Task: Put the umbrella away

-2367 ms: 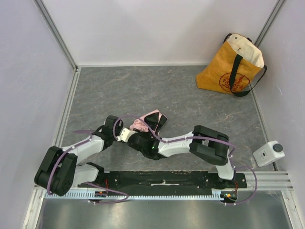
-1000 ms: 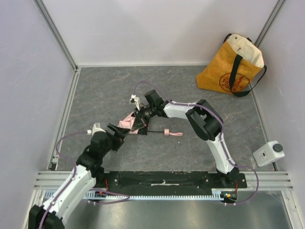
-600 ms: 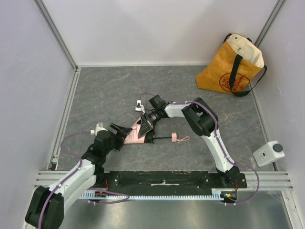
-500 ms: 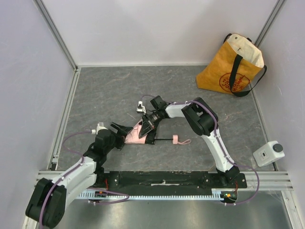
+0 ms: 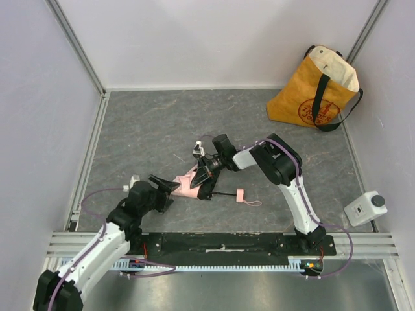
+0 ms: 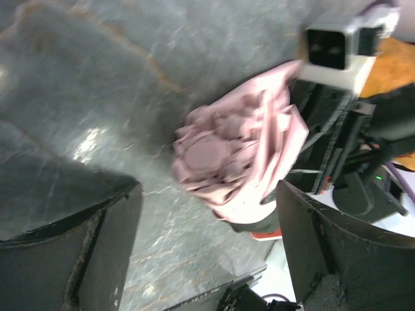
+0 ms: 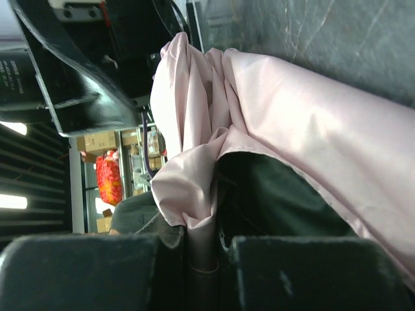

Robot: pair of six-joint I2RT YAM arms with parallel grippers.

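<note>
Umbrella lies on the grey table near its middle, pale pink fabric bunched at the left and the thin black shaft running right to the small pink handle. The right gripper is clenched on a fold of the pink fabric, and the left gripper stands just left of the bundle with jaws spread wide, grasping nothing. The yellow tote bag stands well apart in the far right corner.

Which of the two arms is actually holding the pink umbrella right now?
The right one. The right arm's fingers are pinched shut on a fold of the umbrella, while the left arm's fingers stand wide open, facing the cloth without gripping it.
</note>
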